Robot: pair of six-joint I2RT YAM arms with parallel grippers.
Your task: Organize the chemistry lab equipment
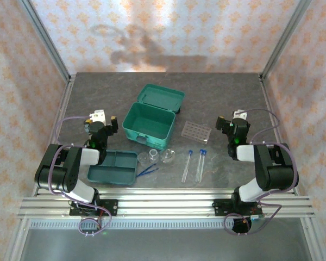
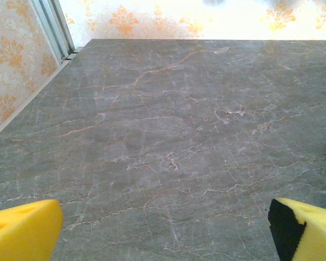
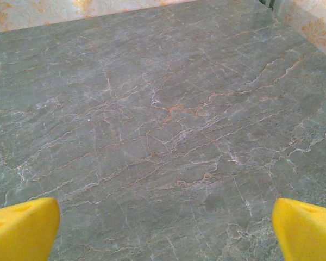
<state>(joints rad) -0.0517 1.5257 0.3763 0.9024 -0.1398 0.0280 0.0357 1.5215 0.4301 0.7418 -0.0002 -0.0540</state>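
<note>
Grey veined tabletop [image 3: 163, 119], right gripper [image 3: 164, 232] spread wide above it, yellow pads [image 3: 22, 228] at lower corners, patterned wall [image 3: 43, 11] behind

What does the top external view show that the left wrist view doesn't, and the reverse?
Top external: test tubes, rack, three glass vessels, tweezers, tray and the open case, plus both arms. Left wrist: yellow fingertips up close, spread wide, and fine veining in the stone. Shared: the grey table, the open left gripper and the patterned wall.

An open teal hinged case [image 1: 148, 124] sits on the grey marble table [image 1: 98, 98] — floral walls [image 1: 168, 27] around.
</note>
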